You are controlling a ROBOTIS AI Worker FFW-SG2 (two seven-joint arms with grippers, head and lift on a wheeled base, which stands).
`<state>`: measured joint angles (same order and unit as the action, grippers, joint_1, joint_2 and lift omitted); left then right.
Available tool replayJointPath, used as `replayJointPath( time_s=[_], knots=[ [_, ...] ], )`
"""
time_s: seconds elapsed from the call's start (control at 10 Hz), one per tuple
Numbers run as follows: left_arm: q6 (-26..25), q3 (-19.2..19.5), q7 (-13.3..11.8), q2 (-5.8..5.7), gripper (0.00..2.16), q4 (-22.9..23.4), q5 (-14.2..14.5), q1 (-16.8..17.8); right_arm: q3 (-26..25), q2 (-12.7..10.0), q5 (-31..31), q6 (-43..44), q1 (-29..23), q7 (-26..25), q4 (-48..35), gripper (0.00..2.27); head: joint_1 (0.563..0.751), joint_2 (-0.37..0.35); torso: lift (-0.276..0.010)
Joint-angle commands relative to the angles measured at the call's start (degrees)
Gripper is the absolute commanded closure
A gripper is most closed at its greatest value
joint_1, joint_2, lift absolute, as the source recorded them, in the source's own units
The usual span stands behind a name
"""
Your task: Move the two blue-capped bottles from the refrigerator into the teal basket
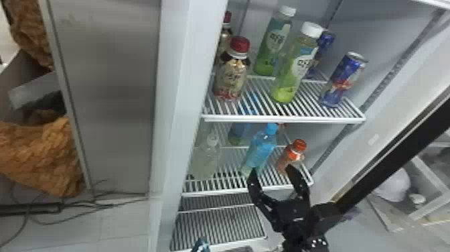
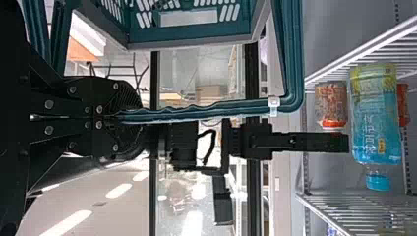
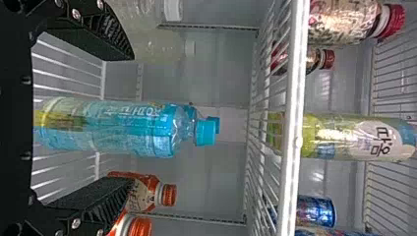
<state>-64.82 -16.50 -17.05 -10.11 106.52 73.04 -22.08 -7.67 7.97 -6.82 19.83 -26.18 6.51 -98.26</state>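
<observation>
Picking the first bottle seems in hand: the right gripper (image 1: 272,169) has its fingers apart, the front blue-capped bottle (image 1: 261,147) upright ahead of their gap, another (image 3: 214,123) behind. The left gripper (image 2: 136,117) clamps the teal basket's handle (image 2: 196,110). Next: advance, then close.

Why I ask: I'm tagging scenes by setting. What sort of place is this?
Probably a shop or a mock-up of one: white wire refrigerator shelves stocked with blue-capped plastic bottles and slim blue metal cans, plus a slotted teal plastic basket.
</observation>
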Motion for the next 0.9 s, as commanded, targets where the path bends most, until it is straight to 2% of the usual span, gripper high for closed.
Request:
replayJointPath(
  time_s=[0.0, 0.8],
  knots=[
    [0.0, 0.0, 0.0, 0.0, 1.14, 0.0, 0.0, -0.1, 0.6, 0.4, 0.0, 0.4, 2.1, 0.0, 2.1, 0.14, 0.695, -0.35, -0.142],
    [-0.1, -0.2, 0.0, 0.0, 1.14, 0.0, 0.1, 0.0, 2.0, 1.3, -0.1, 1.8, 10.7, -0.6, 10.7, 0.11, 0.695, -0.35, -0.142]
  ],
)
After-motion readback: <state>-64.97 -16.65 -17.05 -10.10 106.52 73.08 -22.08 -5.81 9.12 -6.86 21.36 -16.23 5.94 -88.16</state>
